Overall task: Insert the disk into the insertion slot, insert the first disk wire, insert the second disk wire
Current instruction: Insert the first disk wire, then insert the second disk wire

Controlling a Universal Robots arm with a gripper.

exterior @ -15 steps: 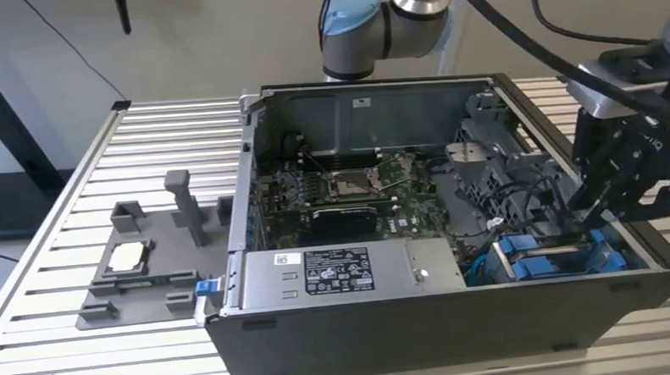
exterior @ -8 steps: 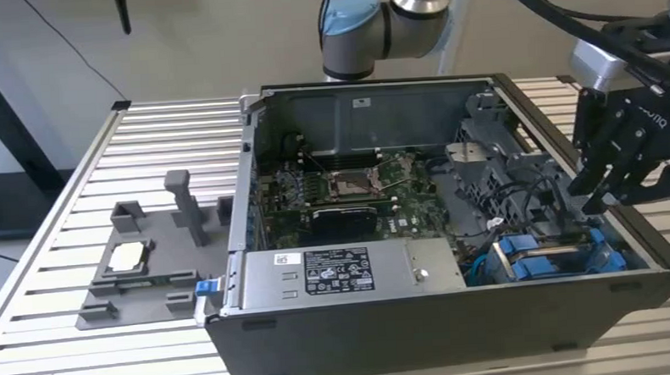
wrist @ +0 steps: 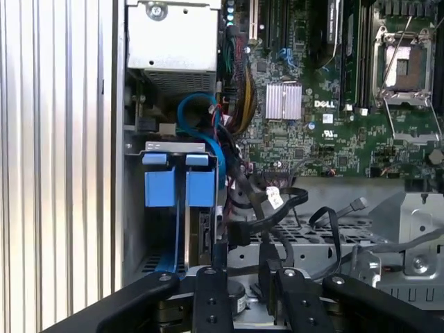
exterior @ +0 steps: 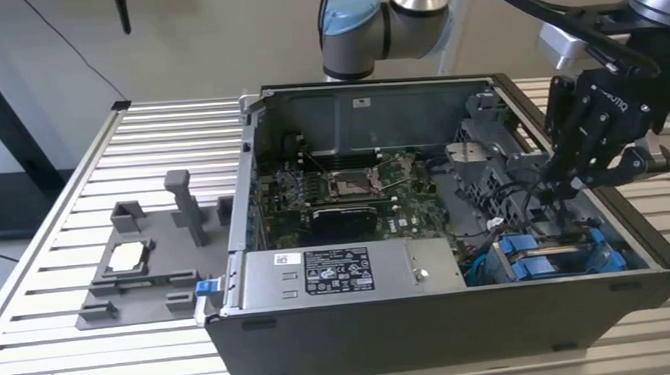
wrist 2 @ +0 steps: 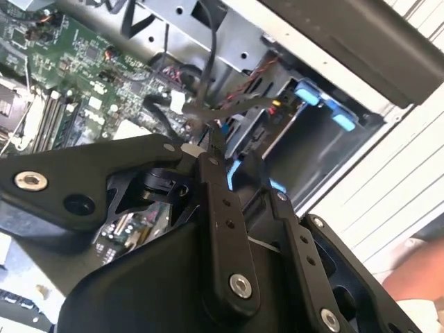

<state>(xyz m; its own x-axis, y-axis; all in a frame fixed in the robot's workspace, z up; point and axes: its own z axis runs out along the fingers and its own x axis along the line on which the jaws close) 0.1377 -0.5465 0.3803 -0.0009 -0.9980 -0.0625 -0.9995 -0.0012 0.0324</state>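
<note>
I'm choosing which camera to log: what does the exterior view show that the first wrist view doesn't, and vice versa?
Exterior view: a grey plastic fixture tray on the slatted metal table, at the exterior view's left of the black computer case. First wrist view: a finned silver heat sink. Both: bright blue plastic carrier frames, green motherboard, black gripper.

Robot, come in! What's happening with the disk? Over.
Gripper low inside computer case. Disk sitting in its slot. Black cables crowd the gripper.
</note>
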